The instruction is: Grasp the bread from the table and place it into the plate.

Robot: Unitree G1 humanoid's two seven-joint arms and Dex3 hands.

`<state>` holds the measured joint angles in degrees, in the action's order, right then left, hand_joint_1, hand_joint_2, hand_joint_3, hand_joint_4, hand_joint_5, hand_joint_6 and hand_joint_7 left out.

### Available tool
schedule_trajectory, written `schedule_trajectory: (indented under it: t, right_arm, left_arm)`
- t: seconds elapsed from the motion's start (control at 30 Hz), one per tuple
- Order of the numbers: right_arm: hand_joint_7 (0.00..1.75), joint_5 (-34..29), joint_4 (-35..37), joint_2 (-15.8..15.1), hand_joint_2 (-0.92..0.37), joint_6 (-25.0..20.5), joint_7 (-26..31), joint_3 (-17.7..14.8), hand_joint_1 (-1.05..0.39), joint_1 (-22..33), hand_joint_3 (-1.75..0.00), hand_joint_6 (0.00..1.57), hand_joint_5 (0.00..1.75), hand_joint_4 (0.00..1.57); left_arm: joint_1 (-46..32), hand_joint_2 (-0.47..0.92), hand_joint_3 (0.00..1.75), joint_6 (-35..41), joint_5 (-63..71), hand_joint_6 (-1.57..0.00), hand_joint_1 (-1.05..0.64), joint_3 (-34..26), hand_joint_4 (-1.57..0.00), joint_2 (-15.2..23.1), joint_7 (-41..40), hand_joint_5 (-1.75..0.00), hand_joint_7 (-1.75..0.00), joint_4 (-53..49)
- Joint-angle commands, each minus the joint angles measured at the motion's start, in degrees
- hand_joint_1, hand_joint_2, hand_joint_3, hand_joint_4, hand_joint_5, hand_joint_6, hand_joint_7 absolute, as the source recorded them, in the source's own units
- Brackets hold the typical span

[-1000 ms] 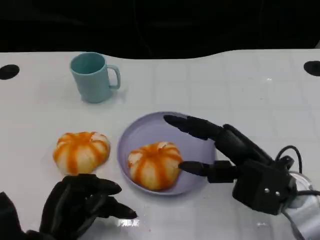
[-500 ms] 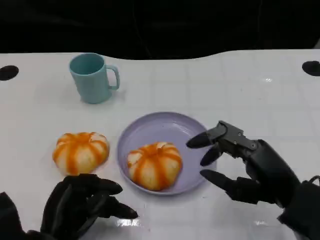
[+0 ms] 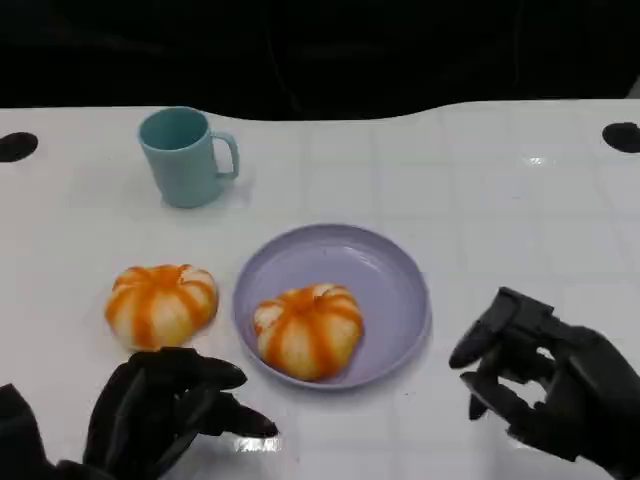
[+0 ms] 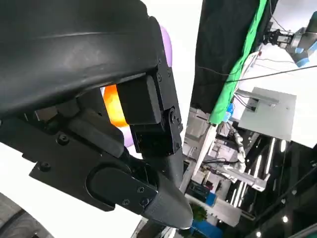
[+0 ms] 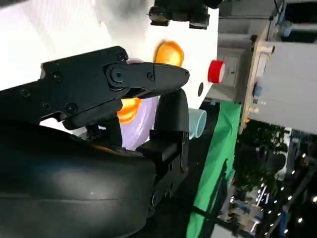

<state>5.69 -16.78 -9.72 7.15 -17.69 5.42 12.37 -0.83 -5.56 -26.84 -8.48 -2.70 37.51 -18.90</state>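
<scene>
The white table (image 3: 500, 170) stretched out before me, and on it sat the purple plate (image 3: 385, 265), with one orange-striped bread (image 3: 307, 330) lying inside it toward its near left rim. A second bread (image 3: 161, 302) lay on the table just left of the plate, apart from it. My left hand (image 3: 165, 410) hung near that second bread, on my side of it, fingers spread and holding nothing. My right hand (image 3: 545, 385) was off to the right of the plate, fingers curled loosely apart, empty too. A teal mug (image 3: 185, 155) stood farther back on the left.
</scene>
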Motion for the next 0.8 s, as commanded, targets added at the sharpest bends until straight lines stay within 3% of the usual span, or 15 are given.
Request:
schedule_trajectory:
  t: [0.03,0.13,0.53,0.8]
  right_arm:
    - [1.65,1.6,-2.9,0.3,-0.92,-1.8,1.1,-1.3,-0.50,2.2,-0.39,0.47,1.75,0.66]
    - [1.69,1.3,-3.2,0.6,-0.92,-2.3,1.8,-1.4,-0.50,3.3,-0.37,0.47,1.75,0.69]
    - [1.75,-2.6,3.3,1.2,-0.92,4.0,3.1,-1.1,-0.53,2.9,-0.34,0.51,1.75,0.80]
    - [1.75,-2.4,5.2,0.9,-0.92,2.8,2.2,-0.9,-0.52,1.4,-0.31,0.54,1.75,0.80]
  left_arm:
    - [-0.2,0.81,0.00,0.1,0.3,-1.54,-0.99,-0.1,-1.57,0.8,-0.6,-0.20,0.00,0.7]
    - [-0.3,0.82,0.00,0.1,0.4,-1.54,-0.99,0.0,-1.57,0.8,-0.7,-0.20,0.00,1.0]
    - [-1.1,0.82,0.00,1.1,0.1,-1.54,-0.97,0.0,-1.57,1.0,-0.7,-0.20,0.00,2.0]
    - [-1.3,0.83,0.00,1.3,0.2,-1.54,-0.96,0.1,-1.57,1.2,-0.6,-0.19,0.00,2.6]
